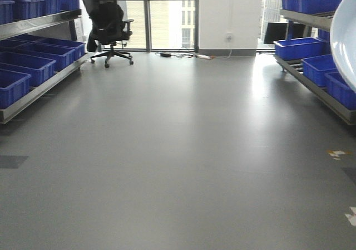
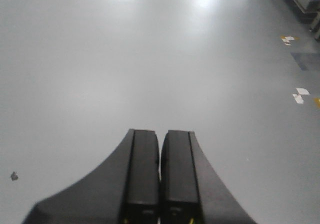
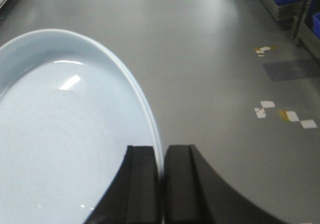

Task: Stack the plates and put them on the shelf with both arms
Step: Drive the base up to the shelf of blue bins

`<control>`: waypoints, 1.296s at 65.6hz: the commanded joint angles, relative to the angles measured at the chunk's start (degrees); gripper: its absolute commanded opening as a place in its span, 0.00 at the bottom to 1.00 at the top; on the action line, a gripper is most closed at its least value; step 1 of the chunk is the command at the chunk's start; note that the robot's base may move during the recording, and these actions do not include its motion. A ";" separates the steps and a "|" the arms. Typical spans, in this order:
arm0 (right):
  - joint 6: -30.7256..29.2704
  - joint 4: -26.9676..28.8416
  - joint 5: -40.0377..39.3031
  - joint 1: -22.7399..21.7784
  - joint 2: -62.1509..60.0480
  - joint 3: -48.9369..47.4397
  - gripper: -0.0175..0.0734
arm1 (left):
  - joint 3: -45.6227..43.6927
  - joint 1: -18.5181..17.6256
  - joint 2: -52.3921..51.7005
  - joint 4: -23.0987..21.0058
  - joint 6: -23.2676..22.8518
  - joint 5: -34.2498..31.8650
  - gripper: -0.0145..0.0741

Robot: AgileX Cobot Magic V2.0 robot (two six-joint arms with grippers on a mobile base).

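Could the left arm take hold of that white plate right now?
Probably not as it stands: the left gripper is shut and faces only floor, with no plate in its view. The plate is clamped by its rim in the right gripper.

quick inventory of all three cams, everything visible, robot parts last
plate: one certain, white with bluish tint, rim held by the right arm; its edge shows at the right border of the front view
bins: many, blue, on the racks on both sides of the aisle
racks: two, grey metal, along both sides of the room
office chair: one, black, far end near the windows
windows: a row, dark frames, back wall
pillar: one, white, between the windows
cables: a few, dark, on the floor below the windows
tape marks: several, white and yellow, on the floor
floor: grey, glossy
left gripper: black, jaws shut, empty
right gripper: black, jaws shut on the plate rim
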 commanded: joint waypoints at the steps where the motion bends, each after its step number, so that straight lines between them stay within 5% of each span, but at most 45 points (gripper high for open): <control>1: -0.17 -0.24 -5.59 -0.32 0.59 -1.60 0.24 | -1.63 0.12 -0.15 -0.32 -0.37 -4.60 0.26; 85: -0.17 -0.24 -5.59 -0.32 0.59 -1.60 0.24 | -1.63 0.12 -0.15 -0.32 -0.37 -4.60 0.26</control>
